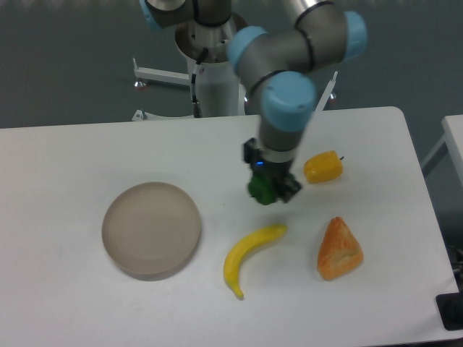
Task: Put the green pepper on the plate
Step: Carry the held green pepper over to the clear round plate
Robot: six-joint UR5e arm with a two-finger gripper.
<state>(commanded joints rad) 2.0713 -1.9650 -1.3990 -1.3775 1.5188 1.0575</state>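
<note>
Nearest the camera, on my white surface (87, 303), lie two toy foods: one yellow banana (248, 256), curved, and to its right one orange wedge-shaped piece (339, 249), well apart from each other. Level with the banana but far to the left sits one plate (151, 229), round, shallow and beige-grey, with nothing on it. It is the widest thing on the surface.

Farther back, near the middle, my one claw (270, 189) points down and is clamped on the one green pepper (262, 189), a small dark green lump showing between and just below the black fingers. The pepper shows just above the banana's upper end and well to the right of the plate. It hangs well clear of the surface.

Behind and to the right of my claw rests one yellow-orange pepper (323, 167), near it but apart.

Farthest back, my grey arm with blue joint caps (288, 97) reaches forward from its white pedestal (215, 69) beyond the surface's rear edge.
</note>
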